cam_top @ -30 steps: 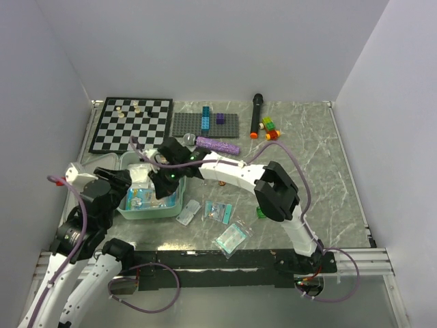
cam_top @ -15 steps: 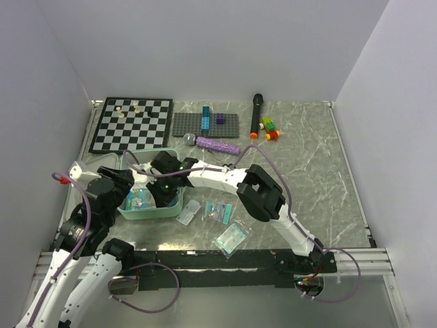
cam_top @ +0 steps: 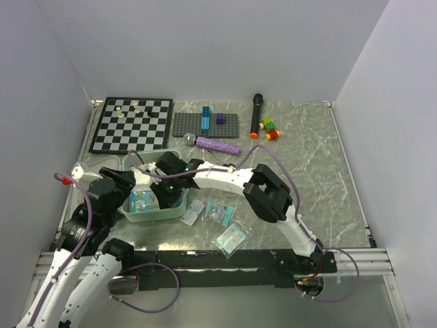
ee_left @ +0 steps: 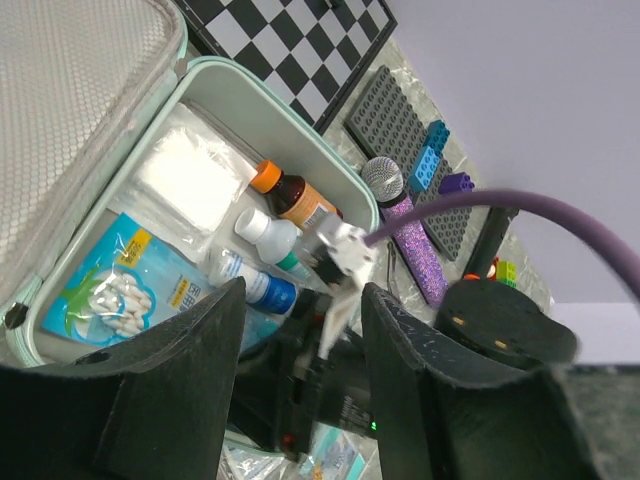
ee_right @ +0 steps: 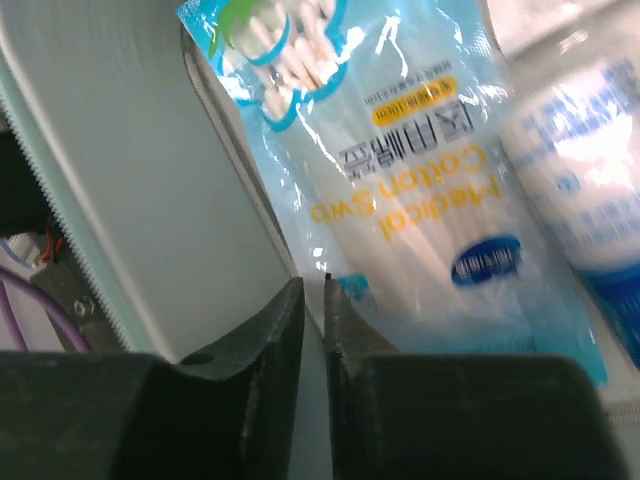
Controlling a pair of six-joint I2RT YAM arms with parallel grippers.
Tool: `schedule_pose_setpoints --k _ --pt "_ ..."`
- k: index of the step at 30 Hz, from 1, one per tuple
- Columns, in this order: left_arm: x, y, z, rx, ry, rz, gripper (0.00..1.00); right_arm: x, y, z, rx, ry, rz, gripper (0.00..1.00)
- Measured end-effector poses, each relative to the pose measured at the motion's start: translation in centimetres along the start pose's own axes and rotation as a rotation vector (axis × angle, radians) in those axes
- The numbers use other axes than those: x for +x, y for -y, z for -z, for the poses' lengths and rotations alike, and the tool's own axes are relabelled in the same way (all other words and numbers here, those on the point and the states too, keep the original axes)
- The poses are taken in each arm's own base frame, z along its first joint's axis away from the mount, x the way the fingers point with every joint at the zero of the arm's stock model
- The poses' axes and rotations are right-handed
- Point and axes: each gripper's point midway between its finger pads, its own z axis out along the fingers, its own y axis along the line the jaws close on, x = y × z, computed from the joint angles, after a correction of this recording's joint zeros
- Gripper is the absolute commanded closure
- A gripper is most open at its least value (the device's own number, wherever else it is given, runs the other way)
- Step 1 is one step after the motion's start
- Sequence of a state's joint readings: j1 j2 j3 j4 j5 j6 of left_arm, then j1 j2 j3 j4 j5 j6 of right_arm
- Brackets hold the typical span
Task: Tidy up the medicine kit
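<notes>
We're mid-packing: right gripper (ee_right: 312, 287) sits inside the open medicine kit (cam_top: 151, 214), near-left on the table, jaws a slit apart over the cotton swab pack (ee_right: 400, 170). Can't tell if it's pinching. Left gripper (ee_left: 302, 290) hovers released. Next we probably need the loose packets (cam_top: 218, 212) beside it.

Top view high, looking down; wrist views close on medicine kit (cam_top: 153, 214) (all share it).
</notes>
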State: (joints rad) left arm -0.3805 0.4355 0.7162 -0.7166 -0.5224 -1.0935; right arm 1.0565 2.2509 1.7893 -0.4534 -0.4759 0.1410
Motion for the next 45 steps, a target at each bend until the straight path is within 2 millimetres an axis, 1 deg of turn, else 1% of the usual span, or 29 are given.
schedule_pose_setpoints --k 3,6,8,10,12,13,14,15,17,18,20,22,25,27,28,29,32,35,36,39,41,43,45 --pt "0.0 0.1 0.0 0.003 -0.001 0.002 0.45 -0.3 -0.5 1.8 0.008 0.017 -0.002 0.68" --pt "0.0 0.1 0.0 0.003 -0.001 0.002 0.45 -2.7 -1.8 4.8 0.008 0.083 0.019 0.65" --pt "0.0 0.1 0.0 0.003 -0.001 0.001 0.45 -4.9 -3.1 7.2 0.003 0.153 0.046 0.65" --pt "0.0 0.1 0.0 0.003 -0.001 0.001 0.45 -6.8 -4.2 10.2 0.009 0.229 0.06 0.65" --pt "0.0 0.1 0.0 0.004 -0.001 0.002 0.45 -7.8 -4.6 13.2 0.031 0.319 0.067 0.65" --pt "0.0 0.1 0.0 0.005 0.0 0.003 0.45 -7.8 -4.5 14.5 0.047 0.351 0.059 0.65" --pt "0.0 0.2 0.0 0.008 0.001 0.005 0.45 -7.5 -4.3 16.2 0.076 0.391 0.052 0.64" --pt "-0.1 0.3 0.0 0.013 0.003 0.007 0.45 -7.0 -3.9 17.5 0.107 0.419 0.044 0.64" --pt "-0.1 0.5 -0.1 0.019 0.003 0.01 0.46 -5.5 -2.6 19.4 0.18 0.457 0.028 0.65" --pt "0.0 0.4 -0.1 0.018 0.0 0.009 0.46 -4.6 -1.9 19.7 0.211 0.461 0.021 0.66" --pt "0.3 0.3 -0.3 0.019 -0.007 0.008 0.46 -2.6 -0.6 19.2 0.253 0.436 0.0 0.66" --pt "0.8 0.2 -0.5 0.017 -0.018 0.004 0.46 0.2 0.9 17.2 0.278 0.375 -0.028 0.66" --pt "1.3 0.1 -0.9 0.009 -0.033 -0.004 0.46 5.9 3.1 13.6 0.304 0.234 -0.098 0.65" --pt "1.6 0.0 -1.1 0.005 -0.042 -0.008 0.46 8.2 3.9 12.0 0.313 0.169 -0.134 0.64" --pt "1.6 0.0 -1.1 0.004 -0.044 -0.009 0.46 9.0 4.2 11.3 0.315 0.146 -0.148 0.64" --pt "1.7 0.0 -1.1 0.005 -0.046 -0.009 0.46 9.3 4.3 10.8 0.315 0.135 -0.161 0.64" --pt "1.8 0.1 -1.1 0.007 -0.051 -0.008 0.46 8.8 4.4 9.9 0.302 0.156 -0.182 0.61" --pt "1.8 0.1 -1.1 0.008 -0.05 -0.005 0.46 7.7 4.2 9.5 0.286 0.2 -0.199 0.48" --pt "1.7 0.1 -1.0 0.01 -0.049 -0.004 0.46 7.5 4.2 9.4 0.283 0.21 -0.204 0.46" --pt "1.8 -0.1 -1.0 0.011 -0.048 0.004 0.46 7.0 4.5 8.6 0.282 0.219 -0.228 0.44" --pt "2.0 -0.2 -1.0 0.009 -0.052 0.005 0.46 7.1 5.0 7.8 0.292 0.206 -0.246 0.43" --pt "2.1 -0.3 -1.1 0.007 -0.057 0.008 0.46 7.8 5.8 7.0 0.316 0.177 -0.265 0.42" --pt "2.2 -0.4 -1.1 0.006 -0.059 0.01 0.46 7.6 6.0 6.8 0.343 0.158 -0.277 0.44"
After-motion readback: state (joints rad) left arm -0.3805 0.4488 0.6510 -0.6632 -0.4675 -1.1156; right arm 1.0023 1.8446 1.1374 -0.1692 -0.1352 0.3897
